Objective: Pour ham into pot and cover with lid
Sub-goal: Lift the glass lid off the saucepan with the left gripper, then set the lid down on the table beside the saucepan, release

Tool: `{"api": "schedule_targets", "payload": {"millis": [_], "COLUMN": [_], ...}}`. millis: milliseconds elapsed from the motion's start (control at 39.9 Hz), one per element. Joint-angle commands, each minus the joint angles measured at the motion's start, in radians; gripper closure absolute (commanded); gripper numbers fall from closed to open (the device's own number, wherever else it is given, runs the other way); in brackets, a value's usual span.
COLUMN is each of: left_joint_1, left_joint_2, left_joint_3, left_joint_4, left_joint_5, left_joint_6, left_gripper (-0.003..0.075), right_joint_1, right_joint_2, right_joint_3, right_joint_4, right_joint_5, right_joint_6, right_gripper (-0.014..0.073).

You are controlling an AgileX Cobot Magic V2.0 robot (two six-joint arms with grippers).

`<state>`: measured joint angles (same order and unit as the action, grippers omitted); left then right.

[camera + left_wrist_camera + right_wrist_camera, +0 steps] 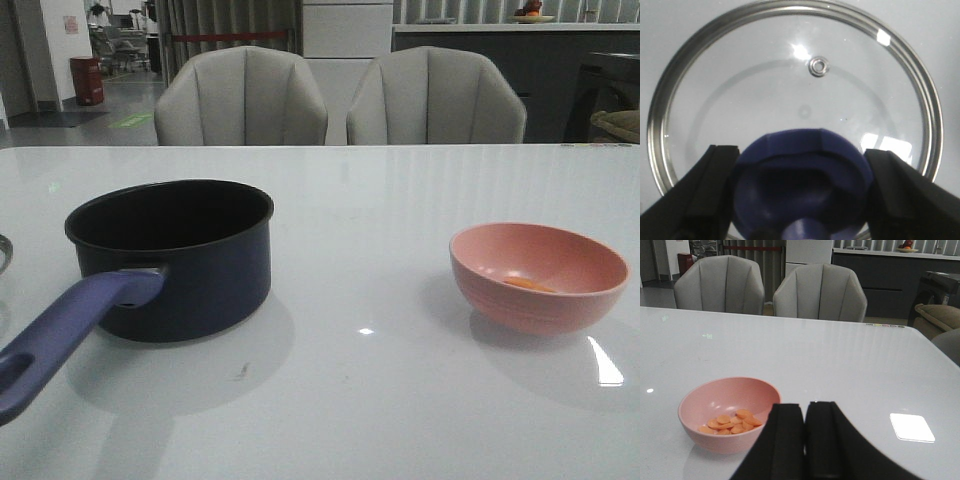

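Note:
The glass lid (805, 95) with its metal rim is held above the white table. My left gripper (802, 152) is over it, with a black finger against each side of the blue knob (802, 172), shut on it. In the front view only a sliver of the lid (3, 252) shows at the left edge. The navy pot (190, 265) stands at the left, its purple handle (60, 335) pointing toward the front. The ham (732, 423) lies as orange slices in the pink bowl (702, 437). My right gripper (805, 407) is shut and empty, just beside the bowl.
In the front view the pink bowl (540, 300) stands at the right, well apart from the pot, with ham (527, 284) showing inside. Two grey chairs (240, 100) stand behind the table's far edge. Neither arm shows in the front view.

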<state>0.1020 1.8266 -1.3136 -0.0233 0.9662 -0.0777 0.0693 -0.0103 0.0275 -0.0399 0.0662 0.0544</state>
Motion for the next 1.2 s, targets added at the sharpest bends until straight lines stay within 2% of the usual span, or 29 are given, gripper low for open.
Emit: {"api": "schedule_targets", "payload": {"millis": [0, 125, 201, 301, 351, 803, 1103, 1179], "left_joint_1": [0.001, 0.001, 0.001, 0.001, 0.001, 0.001, -0.037, -0.059], "left_joint_2": [-0.027, -0.019, -0.011, 0.007, 0.015, 0.016, -0.151, -0.224], "left_joint_3": [-0.017, -0.017, -0.017, -0.017, -0.017, -0.065, -0.068, -0.017], "left_joint_4": [-0.023, -0.056, -0.060, -0.063, -0.063, -0.063, -0.063, -0.063], "left_joint_5": [-0.041, -0.041, -0.037, -0.024, -0.016, 0.039, -0.003, -0.063], "left_joint_6": [0.032, 0.045, 0.048, 0.049, 0.049, 0.067, 0.119, 0.121], "left_gripper": [0.0459, 0.0431, 0.0360, 0.0220, 0.0183, 0.0188, 0.0188, 0.0188], "right_joint_1": [0.003, 0.003, 0.003, 0.003, 0.003, 0.003, 0.003, 0.003], "right_joint_2": [-0.020, -0.020, -0.020, -0.020, -0.020, -0.020, -0.020, -0.020], "right_joint_3": [-0.005, -0.005, -0.005, -0.005, -0.005, -0.005, -0.005, -0.005], "right_joint_4": [0.000, 0.000, 0.000, 0.000, 0.000, 0.000, 0.000, 0.000], "right_joint_5": [-0.072, -0.072, -0.072, -0.072, -0.072, -0.072, -0.072, -0.072], "right_joint_6": [-0.008, -0.008, -0.008, -0.008, -0.008, -0.008, -0.008, -0.008], "right_gripper": [0.0447, 0.0447, 0.0447, 0.0447, 0.0447, 0.0447, 0.0447, 0.0447]}}
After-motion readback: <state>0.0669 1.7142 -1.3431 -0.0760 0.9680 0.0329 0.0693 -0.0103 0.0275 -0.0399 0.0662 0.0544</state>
